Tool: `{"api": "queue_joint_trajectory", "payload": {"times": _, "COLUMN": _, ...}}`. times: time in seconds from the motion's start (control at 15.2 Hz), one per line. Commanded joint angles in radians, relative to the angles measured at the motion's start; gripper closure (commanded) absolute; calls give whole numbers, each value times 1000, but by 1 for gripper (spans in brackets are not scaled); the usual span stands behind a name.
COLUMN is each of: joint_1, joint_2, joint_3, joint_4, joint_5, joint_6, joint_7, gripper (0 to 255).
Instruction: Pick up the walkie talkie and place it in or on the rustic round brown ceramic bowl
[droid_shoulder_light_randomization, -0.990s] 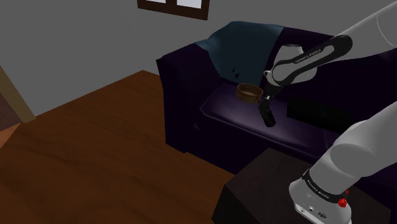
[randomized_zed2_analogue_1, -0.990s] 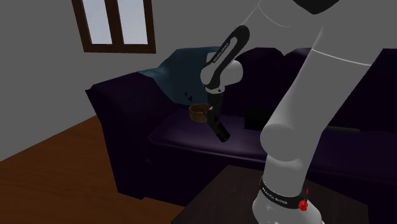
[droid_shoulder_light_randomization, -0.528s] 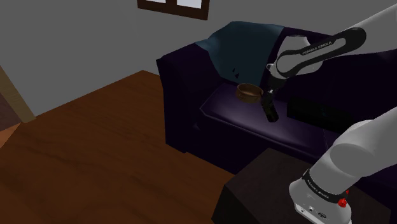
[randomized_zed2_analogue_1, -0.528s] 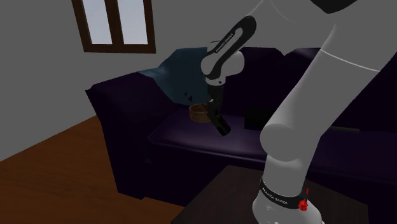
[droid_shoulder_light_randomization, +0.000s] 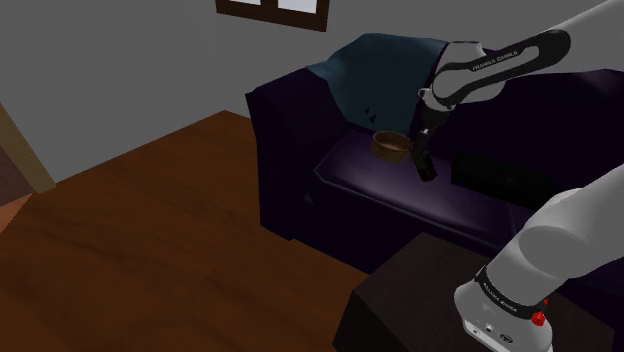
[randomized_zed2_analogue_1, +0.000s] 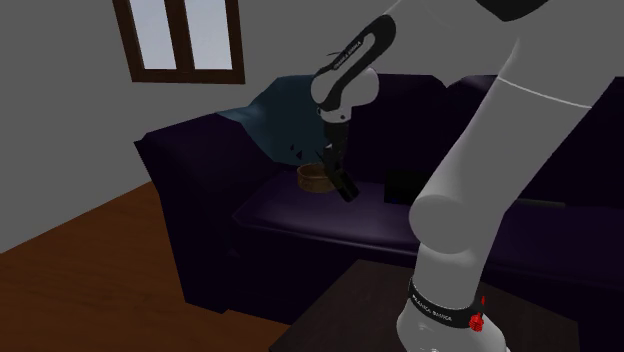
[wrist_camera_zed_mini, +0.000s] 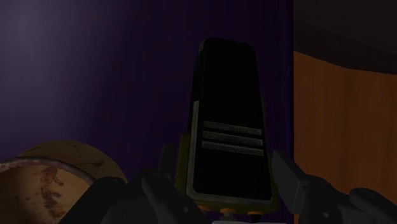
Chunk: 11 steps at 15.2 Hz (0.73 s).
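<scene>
Wrist view: fingers (wrist_camera_zed_mini: 287, 179) clenched on the black walkie talkie (wrist_camera_zed_mini: 228, 127)
Shoulder view: walkie talkie (droid_shoulder_light_randomization: 426, 168) hangs beside the brown bowl (droid_shoulder_light_randomization: 391, 145) on the sofa (droid_shoulder_light_randomization: 360, 172)

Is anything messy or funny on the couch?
A brown bowl sits on the purple sofa seat, a funny spot for a bowl. The gripper holds the black walkie talkie tilted in the air beside it. A blue blanket slumps over the backrest. Nothing spilled.

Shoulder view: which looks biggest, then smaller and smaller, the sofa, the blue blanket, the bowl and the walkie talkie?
1. The sofa, by far the largest.
2. The blue blanket draped over its back.
3. The brown bowl and the walkie talkie: both small, too alike to rank.
</scene>
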<state>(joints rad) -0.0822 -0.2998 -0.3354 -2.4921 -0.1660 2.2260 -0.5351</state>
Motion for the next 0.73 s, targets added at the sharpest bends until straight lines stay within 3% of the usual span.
{"api": "queue_joint_trajectory", "payload": {"times": 0.0, "joint_1": 7, "joint_2": 81, "joint_3": -21, "joint_4": 78, "joint_5": 26, "joint_6": 2, "joint_7": -36, "gripper": 255}}
{"api": "queue_joint_trajectory", "payload": {"times": 0.33, "joint_1": 11, "joint_2": 280, "joint_3": -57, "joint_4": 292, "joint_5": 115, "joint_6": -18, "joint_7": -129, "gripper": 255}}
{"api": "queue_joint_trajectory", "payload": {"times": 0.66, "joint_1": -17, "joint_2": 479, "joint_3": -68, "joint_4": 533, "joint_5": 211, "joint_6": -74, "joint_7": -216, "gripper": 255}}
